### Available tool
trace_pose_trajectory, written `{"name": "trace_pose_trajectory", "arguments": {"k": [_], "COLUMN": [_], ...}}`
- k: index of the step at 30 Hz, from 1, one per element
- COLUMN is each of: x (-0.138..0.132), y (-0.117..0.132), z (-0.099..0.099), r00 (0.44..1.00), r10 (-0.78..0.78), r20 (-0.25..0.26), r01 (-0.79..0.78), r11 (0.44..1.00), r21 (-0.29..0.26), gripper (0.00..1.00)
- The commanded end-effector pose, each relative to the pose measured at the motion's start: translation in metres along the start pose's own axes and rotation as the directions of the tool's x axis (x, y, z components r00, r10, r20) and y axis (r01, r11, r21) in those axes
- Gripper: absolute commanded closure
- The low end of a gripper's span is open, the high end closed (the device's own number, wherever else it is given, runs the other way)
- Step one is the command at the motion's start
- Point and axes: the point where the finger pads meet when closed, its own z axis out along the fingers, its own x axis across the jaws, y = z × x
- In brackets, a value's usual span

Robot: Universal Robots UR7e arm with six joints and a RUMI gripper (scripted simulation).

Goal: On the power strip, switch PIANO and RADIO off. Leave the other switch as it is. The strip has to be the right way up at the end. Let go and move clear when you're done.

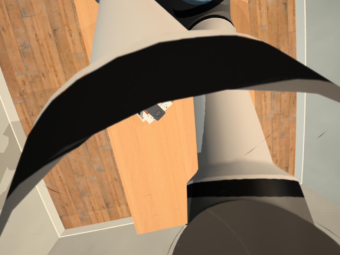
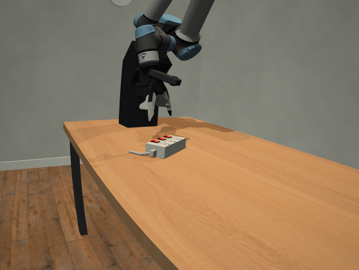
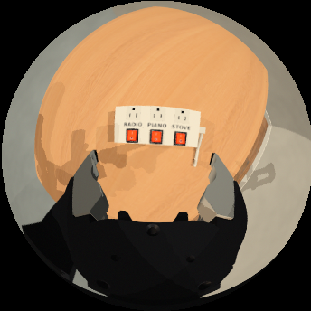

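Note:
A white power strip [image 3: 156, 127] lies the right way up on the wooden table, also in the exterior view [image 2: 165, 146]. Its three red rocker switches are labelled RADIO [image 3: 131, 135], PIANO [image 3: 155, 136] and STOVE [image 3: 180, 138], and all glow red. A short grey cord stub [image 2: 138, 152] sticks out of its near end. My gripper [image 3: 154, 174] hangs open and empty well above the strip and a little behind it, as the exterior view [image 2: 158, 108] shows. In the top view my arm hides most of the strip.
The black robot pedestal [image 2: 136, 87] stands on the table's far end behind the strip. The table's left edge [image 2: 87, 165] runs close to the strip. A wooden floor lies below.

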Motion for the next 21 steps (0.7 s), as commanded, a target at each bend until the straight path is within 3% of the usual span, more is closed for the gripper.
{"name": "trace_pose_trajectory", "arguments": {"k": [1,9,13,18,21], "x": [0.003,0.007,0.01,0.011,0.013], "y": [0.0,-0.002,-0.003,-0.004,-0.006], "z": [-0.002,-0.008,-0.018,-0.02,-0.026], "r00": [0.999,0.982,0.935,0.917,0.874], "r10": [-0.035,-0.189,-0.352,-0.396,-0.483], "r20": [-0.002,0.009,0.031,0.039,0.059], "r01": [0.035,0.19,0.354,0.398,0.486], "r11": [0.999,0.981,0.932,0.913,0.867], "r21": [-0.008,-0.045,-0.083,-0.093,-0.11], "gripper": [0.0,0.0,0.0,0.0,0.0]}}
